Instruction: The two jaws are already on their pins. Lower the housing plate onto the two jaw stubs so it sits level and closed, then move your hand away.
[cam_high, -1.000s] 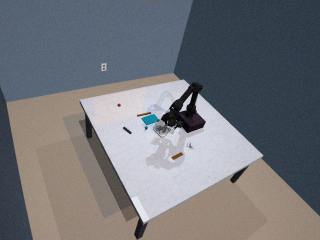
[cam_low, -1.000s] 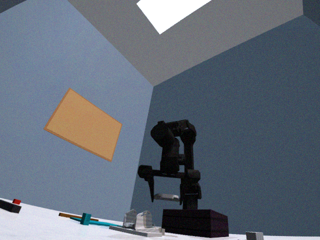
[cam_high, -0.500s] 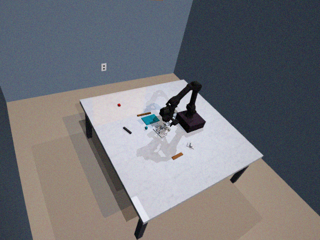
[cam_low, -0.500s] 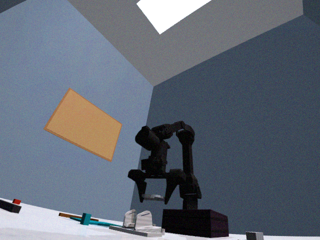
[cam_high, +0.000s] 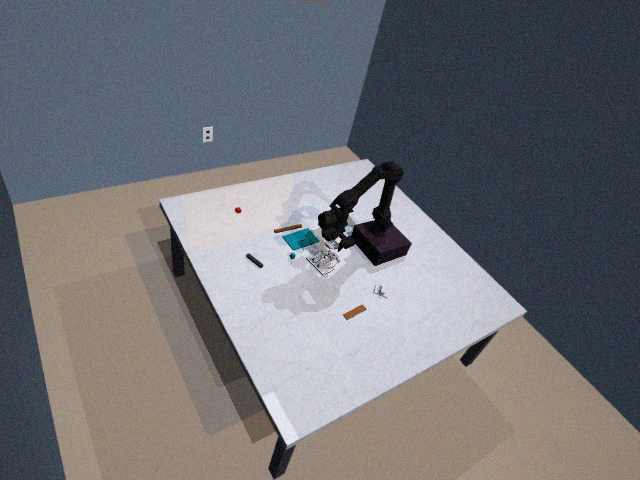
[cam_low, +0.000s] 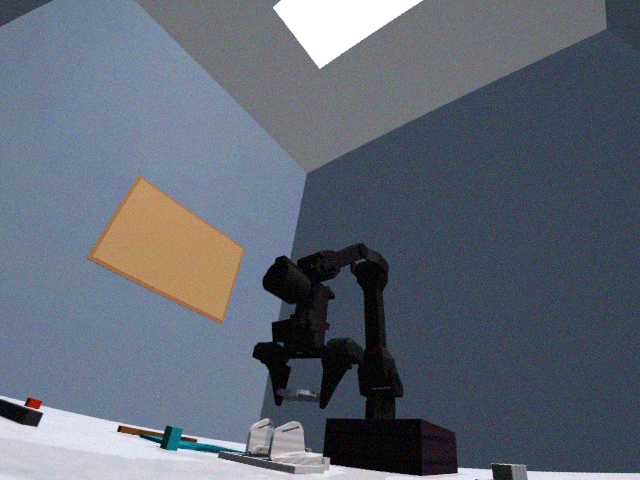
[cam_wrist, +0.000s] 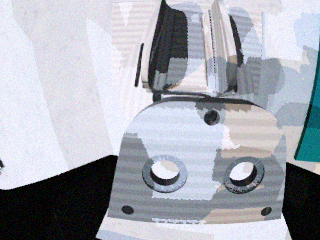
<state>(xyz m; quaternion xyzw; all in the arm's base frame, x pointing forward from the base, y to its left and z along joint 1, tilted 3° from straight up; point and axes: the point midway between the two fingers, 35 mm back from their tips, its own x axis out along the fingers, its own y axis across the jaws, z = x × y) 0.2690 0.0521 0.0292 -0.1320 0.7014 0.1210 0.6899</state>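
Observation:
My gripper (cam_high: 334, 243) (cam_low: 301, 400) (cam_wrist: 199, 169) is shut on the housing plate (cam_low: 299, 395) (cam_wrist: 200, 140), a pale plate with two round collared holes and three small dark holes. The plate looks about level in the exterior view, clearly above the fixture, touching nothing below. The base plate (cam_high: 314, 265) (cam_low: 255, 461) lies on the table with two upright pale jaws standing side by side, a left jaw (cam_low: 258, 438) and a right jaw (cam_low: 288, 441). In the wrist view the jaws (cam_wrist: 225, 55) show beyond the plate's far edge. The stubs cannot be made out.
A teal sheet (cam_high: 297, 240) (cam_wrist: 310, 130) and teal block (cam_high: 293, 255) (cam_low: 171, 438) lie near the base. Also there: orange bars (cam_high: 287, 228) (cam_high: 354, 312), black bar (cam_high: 254, 260), red block (cam_high: 238, 210), small grey part (cam_high: 380, 290) (cam_low: 509, 471) and dark arm pedestal (cam_high: 382, 245) (cam_low: 390, 446).

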